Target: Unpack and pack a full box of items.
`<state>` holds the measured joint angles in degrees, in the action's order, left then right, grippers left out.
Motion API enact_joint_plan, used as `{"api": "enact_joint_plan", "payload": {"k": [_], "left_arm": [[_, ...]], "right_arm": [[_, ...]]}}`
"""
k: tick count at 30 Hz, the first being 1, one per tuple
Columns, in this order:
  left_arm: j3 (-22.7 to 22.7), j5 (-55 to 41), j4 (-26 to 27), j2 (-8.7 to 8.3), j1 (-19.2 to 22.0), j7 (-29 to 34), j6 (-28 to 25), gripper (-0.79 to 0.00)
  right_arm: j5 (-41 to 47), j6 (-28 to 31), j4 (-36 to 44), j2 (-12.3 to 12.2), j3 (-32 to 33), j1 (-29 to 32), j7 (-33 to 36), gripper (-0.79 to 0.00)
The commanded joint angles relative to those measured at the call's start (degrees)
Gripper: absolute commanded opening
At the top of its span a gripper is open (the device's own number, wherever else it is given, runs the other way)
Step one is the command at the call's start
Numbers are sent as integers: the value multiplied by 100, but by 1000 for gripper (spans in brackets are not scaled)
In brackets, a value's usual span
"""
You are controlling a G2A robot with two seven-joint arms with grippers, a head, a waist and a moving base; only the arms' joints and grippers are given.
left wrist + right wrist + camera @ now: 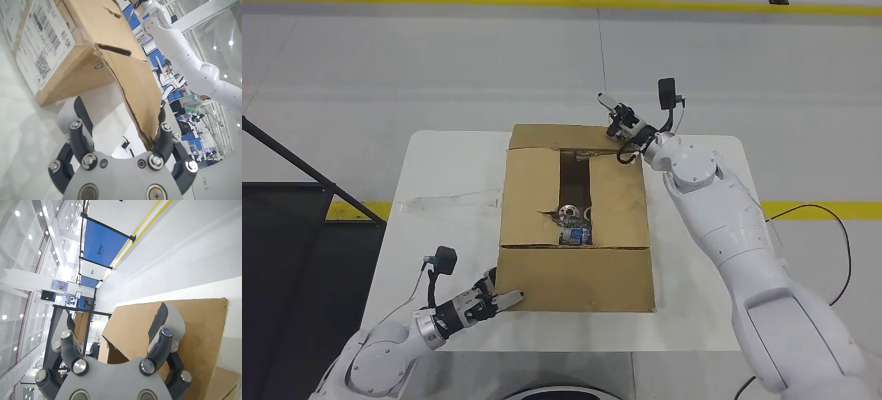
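Note:
A brown cardboard box [542, 190] stands mid-table, its top flaps lying partly inward. Through the gap between them I see metal pieces [570, 212] and a blue item [578, 236]. My left gripper [504, 298] sits at the box's near left corner. It is open [121, 115], and the torn edge of the near flap [132, 83] runs between its fingers, close against one fingertip [161, 117]. My right gripper [614, 115] hovers at the far flap [552, 137]. It is open [115, 319], with one finger [158, 321] over that flap [198, 321] and nothing held.
A white shipping label [37, 41] covers the box side facing the left arm. A clear strip of tape [452, 200] lies on the white table [442, 260] left of the box. A black frame [302, 170] stands beyond the table's left edge.

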<state>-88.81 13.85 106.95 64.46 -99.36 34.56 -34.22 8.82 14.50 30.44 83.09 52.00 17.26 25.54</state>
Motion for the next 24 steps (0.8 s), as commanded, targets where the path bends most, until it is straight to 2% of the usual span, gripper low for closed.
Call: {"api": "enact_joint_plan", "payload": {"k": [1, 8, 13, 16, 18, 21, 24], "left_arm": [[17, 68, -37, -4, 10, -44, 14, 0], [54, 195, -138, -25, 49, -143, 22, 0], [-50, 98, -4, -39, 6, -393, -85, 0], [-268, 25, 154, -56, -84, -600, -242, 0], [-438, -6, 267, -68, -154, -735, -331, 0], [-722, -45, 362, -83, -238, -955, -420, 0], [-942, 70, 386, -84, -306, -1244, -412, 0]], "right_arm": [[-23, -67, -71, 30, -19, -32, -7, 0], [-24, -73, -316, 116, 2, -141, -43, 0], [387, 600, -154, 119, 246, -44, -10, 0], [764, 1059, 159, 82, 417, 108, 630, 0], [1020, 1199, 404, 38, 517, 218, 1334, 0], [1160, 1022, 702, -47, 574, 323, 2531, 0], [1170, 840, 946, -124, 610, 418, 3345, 0]]}}
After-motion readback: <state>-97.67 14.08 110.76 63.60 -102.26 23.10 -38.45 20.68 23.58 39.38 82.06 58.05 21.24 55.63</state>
